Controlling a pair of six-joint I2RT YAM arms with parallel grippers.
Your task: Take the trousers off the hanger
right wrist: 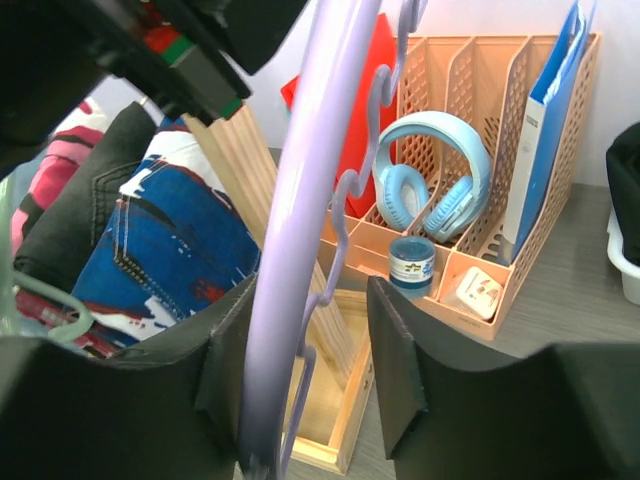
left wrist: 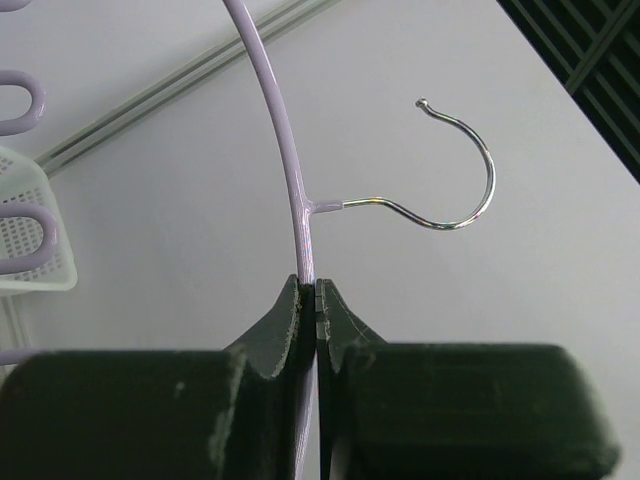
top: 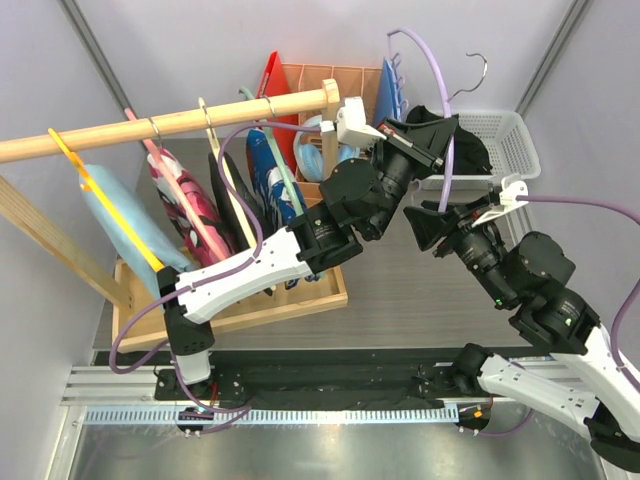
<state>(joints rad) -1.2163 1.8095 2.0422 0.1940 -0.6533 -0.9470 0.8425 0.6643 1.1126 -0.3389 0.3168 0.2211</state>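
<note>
At the near edge of its wrist view, the left gripper point(left wrist: 316, 297) is clamped tight on the thin rod of a lilac hanger point(left wrist: 285, 130), just below the chrome hook point(left wrist: 470, 210); its lower rod stays visible between the fingers. The right gripper point(right wrist: 308, 292) stands wide apart around the hanger's thicker bar, which runs closer to one finger; whether it touches cannot be told. Further back, the blue printed trousers point(right wrist: 165, 235) and the black trousers point(right wrist: 75, 195) hang folded under the wooden rail point(top: 150, 125), partly covered by the left arm. Beyond them is a peach organiser point(right wrist: 500, 150) with blue headphones point(right wrist: 430, 185), a small tin point(right wrist: 411, 265) and a blue folder point(right wrist: 545, 120); their labels are too small to read. Dark cloth point(top: 468, 150) in the white basket point(top: 515, 140) is too bunched to identify.
</note>
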